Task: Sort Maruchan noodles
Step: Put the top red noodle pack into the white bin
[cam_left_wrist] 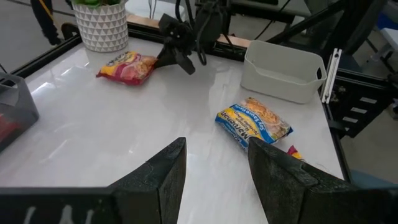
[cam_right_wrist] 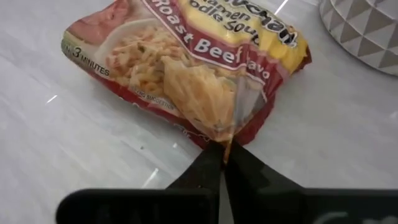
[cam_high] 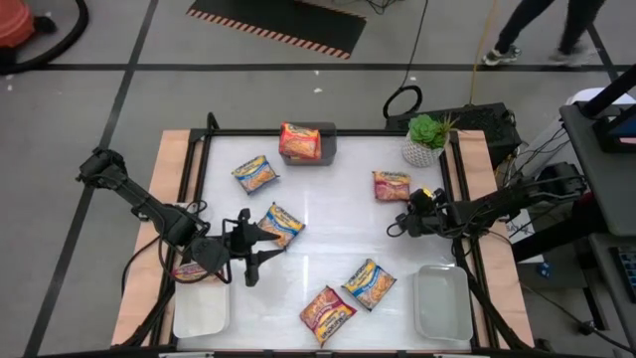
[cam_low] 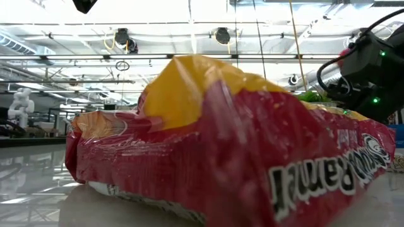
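- Right wrist view: right gripper (cam_right_wrist: pixel 222 151) fingers pinched together on a fold of wrapper at the near edge of the Roast Beef packet (cam_right_wrist: pixel 186 62). Packet lies on the table (cam_right_wrist: pixel 74 143) near its right edge, just beside the white planter (cam_right_wrist: pixel 367 31).
- Handling, my read: light, crinkly film over a brittle noodle block. Film is slick and puckers up (only the wrapper is caught, not the block), so it could slip or tear on the lift. A hold across the packet's short edge looks safer.
- Looks: maroon wrapper, yellow band, noodle picture, "3 minutes" print.
- Left gripper (cam_left_wrist: pixel 214 168) hovers over the table's front-left area, fingers parted, nothing between them.
- Other packets lie scattered across the table: blue-and-yellow packet (cam_left_wrist: pixel 254 124) near the front white tray (cam_left_wrist: pixel 283 68).
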Robot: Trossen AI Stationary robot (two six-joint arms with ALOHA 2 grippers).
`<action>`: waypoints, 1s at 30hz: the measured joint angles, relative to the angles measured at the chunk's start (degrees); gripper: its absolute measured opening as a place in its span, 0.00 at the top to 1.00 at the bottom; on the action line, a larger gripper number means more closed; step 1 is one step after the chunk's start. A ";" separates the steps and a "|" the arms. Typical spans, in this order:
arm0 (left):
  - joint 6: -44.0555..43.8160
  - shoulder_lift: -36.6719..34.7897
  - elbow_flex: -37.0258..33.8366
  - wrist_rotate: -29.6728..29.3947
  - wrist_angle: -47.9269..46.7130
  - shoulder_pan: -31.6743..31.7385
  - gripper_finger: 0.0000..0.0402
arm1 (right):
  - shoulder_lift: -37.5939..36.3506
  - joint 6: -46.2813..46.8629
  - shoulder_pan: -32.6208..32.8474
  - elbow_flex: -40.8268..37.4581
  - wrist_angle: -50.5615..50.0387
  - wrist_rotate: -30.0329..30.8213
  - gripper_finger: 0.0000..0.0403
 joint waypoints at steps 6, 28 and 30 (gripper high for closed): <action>0.02 0.00 0.02 0.00 0.02 0.00 0.56 | 0.02 -5.76 -0.04 -0.10 5.96 -0.27 1.00; 0.09 0.00 0.02 -0.48 -0.03 0.08 0.56 | -0.13 -37.99 7.95 10.03 21.40 2.55 1.00; 0.13 0.03 0.02 -0.51 -0.05 0.37 0.56 | -0.13 -42.31 9.84 11.44 21.38 2.55 1.00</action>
